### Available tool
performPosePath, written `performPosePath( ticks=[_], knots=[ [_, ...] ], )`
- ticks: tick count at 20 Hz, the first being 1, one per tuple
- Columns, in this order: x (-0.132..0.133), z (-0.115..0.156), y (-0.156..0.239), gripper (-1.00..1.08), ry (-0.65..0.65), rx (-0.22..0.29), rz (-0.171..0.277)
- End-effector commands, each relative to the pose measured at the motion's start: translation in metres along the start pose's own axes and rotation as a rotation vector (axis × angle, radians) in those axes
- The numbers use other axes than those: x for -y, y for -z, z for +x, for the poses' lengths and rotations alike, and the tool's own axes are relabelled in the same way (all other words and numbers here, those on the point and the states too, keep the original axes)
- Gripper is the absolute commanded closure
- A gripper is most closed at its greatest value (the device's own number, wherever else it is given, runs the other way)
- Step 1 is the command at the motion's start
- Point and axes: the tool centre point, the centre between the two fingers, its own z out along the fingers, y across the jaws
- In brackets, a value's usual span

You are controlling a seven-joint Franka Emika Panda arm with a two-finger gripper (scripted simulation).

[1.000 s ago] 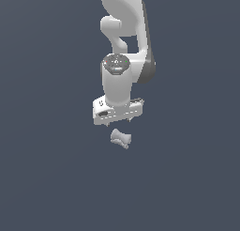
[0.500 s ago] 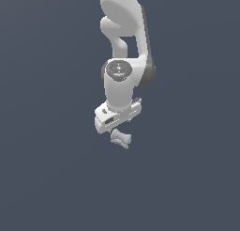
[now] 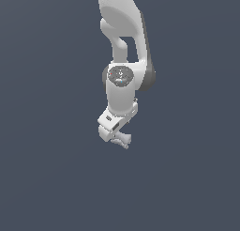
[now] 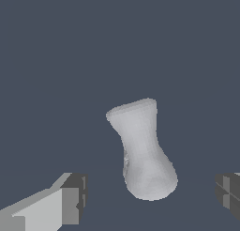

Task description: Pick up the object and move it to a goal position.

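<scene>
The object (image 4: 143, 150) is a small pale grey lumpy piece with a pinched middle, lying on the flat dark grey floor. In the wrist view it sits between my two fingertips (image 4: 70, 197), which stand wide apart with a clear gap on each side. My gripper (image 4: 150, 192) is open and touches nothing. In the exterior view the gripper (image 3: 117, 138) has come down over the object (image 3: 123, 141), and most of the object still shows beside the white hand.
The white arm (image 3: 124, 47) reaches down from the top of the exterior view. A plain dark grey floor (image 3: 51, 169) lies all around; nothing else shows.
The gripper has moved down and turned, from above the object to right over it. The object has not moved and is now partly hidden by the hand in the exterior view.
</scene>
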Motion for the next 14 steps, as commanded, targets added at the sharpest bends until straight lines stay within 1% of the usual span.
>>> performPosePath(
  ticks=[1, 7, 14],
  knots=[
    [-0.0009, 0.0023, -0.0027, -0.92, 0.07, -0.002, -0.002],
    [-0.0024, 0.0063, -0.0076, -0.92, 0.192, -0.005, -0.004],
    [-0.0033, 0.0089, -0.0105, -0.92, 0.269, -0.007, -0.006]
  ],
)
